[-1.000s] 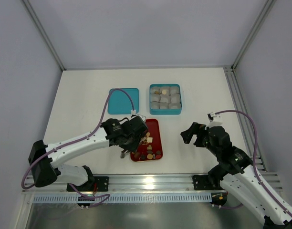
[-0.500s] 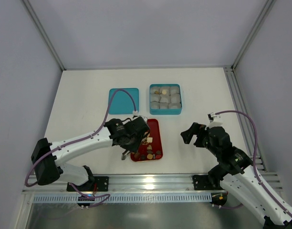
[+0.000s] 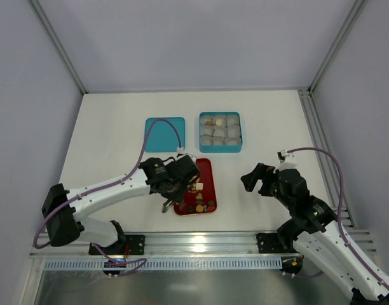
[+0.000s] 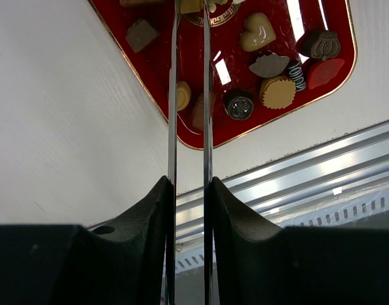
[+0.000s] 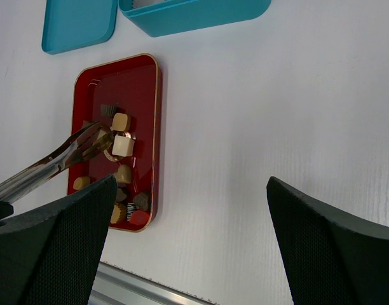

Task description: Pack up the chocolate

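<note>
The chocolate (image 4: 257, 32) is a scatter of small moulded pieces: a cream heart, a dark crown, red lips, a fluted tan round, a striped one and a brown square. They lie on a red tray (image 4: 285, 47) just ahead of the left gripper (image 4: 189, 190), most of them to the right of its fingers. That gripper is clamped on a pair of metal tongs (image 4: 173, 127), whose two blades run forward nearly parallel with a thin gap between them. At the top edge of the left wrist view a tan piece sits between the blade tips, cut by the frame. Whether it is pinched cannot be told.

The right wrist view shows the tong tips from the side, over the middle of the tray beside a cream square. It also takes in a teal box (image 5: 194, 9) and a teal lid (image 5: 77, 25) beyond the tray. The right gripper (image 5: 191, 184) has its fingers spread wide above the white table (image 5: 245, 127), with the tray off to its left. Only the top view looks into the box, which holds pale paper cups (image 3: 226, 136) and tan pieces at its far left corner.
</note>
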You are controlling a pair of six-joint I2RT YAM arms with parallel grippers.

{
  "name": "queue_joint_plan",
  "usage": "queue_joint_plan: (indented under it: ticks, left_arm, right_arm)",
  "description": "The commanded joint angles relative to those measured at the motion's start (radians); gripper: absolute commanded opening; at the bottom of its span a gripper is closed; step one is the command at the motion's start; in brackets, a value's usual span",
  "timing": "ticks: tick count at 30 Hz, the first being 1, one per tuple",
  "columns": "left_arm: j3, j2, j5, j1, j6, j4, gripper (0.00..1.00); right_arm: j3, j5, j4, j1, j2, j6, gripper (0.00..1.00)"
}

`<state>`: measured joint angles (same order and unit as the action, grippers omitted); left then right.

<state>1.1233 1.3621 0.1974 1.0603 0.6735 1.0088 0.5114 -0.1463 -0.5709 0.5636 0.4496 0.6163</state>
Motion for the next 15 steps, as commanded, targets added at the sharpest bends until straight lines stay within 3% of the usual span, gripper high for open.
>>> queue_joint_plan:
  ticks: [1,15]
  left_arm:
    - [0.052,-0.024,0.023,0.006,0.006,0.017,0.26]
    - [0.217,-0.031,0.072,0.006,-0.008,0.076,0.22]
  right_arm:
    - [-0.002,-0.001,0.037,0.004,-0.005,0.010,1.00]
    - [0.004,-0.003,0.036,0.004,-0.003,0.008,1.00]
